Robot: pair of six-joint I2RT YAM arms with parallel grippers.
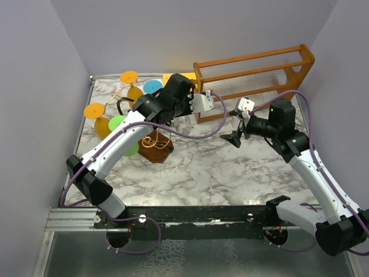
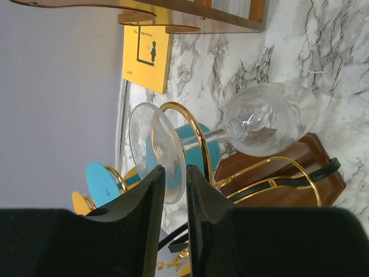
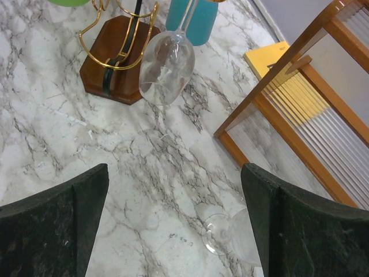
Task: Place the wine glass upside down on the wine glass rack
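Note:
A clear wine glass (image 2: 271, 118) hangs bowl-down over the wine glass rack (image 2: 288, 173), a stand of gold wire arms on a dark brown base. Its stem crosses a gold arm. My left gripper (image 2: 174, 173) is slightly open around the rim of the glass's round foot (image 2: 155, 147). In the top view the left gripper (image 1: 183, 107) is above the rack (image 1: 154, 147). In the right wrist view the glass bowl (image 3: 167, 66) hangs beside the rack base (image 3: 115, 57). My right gripper (image 3: 174, 170) is open and empty above the marble, also seen in the top view (image 1: 235, 137).
A second clear glass (image 3: 230, 234) lies on the marble under the right gripper. Orange (image 1: 129, 77), blue (image 1: 152, 86) and green (image 1: 118, 123) glasses hang on the rack. A large orange-brown wooden frame (image 1: 253, 69) stands at the back right. A yellow book (image 2: 147, 57) lies at the back.

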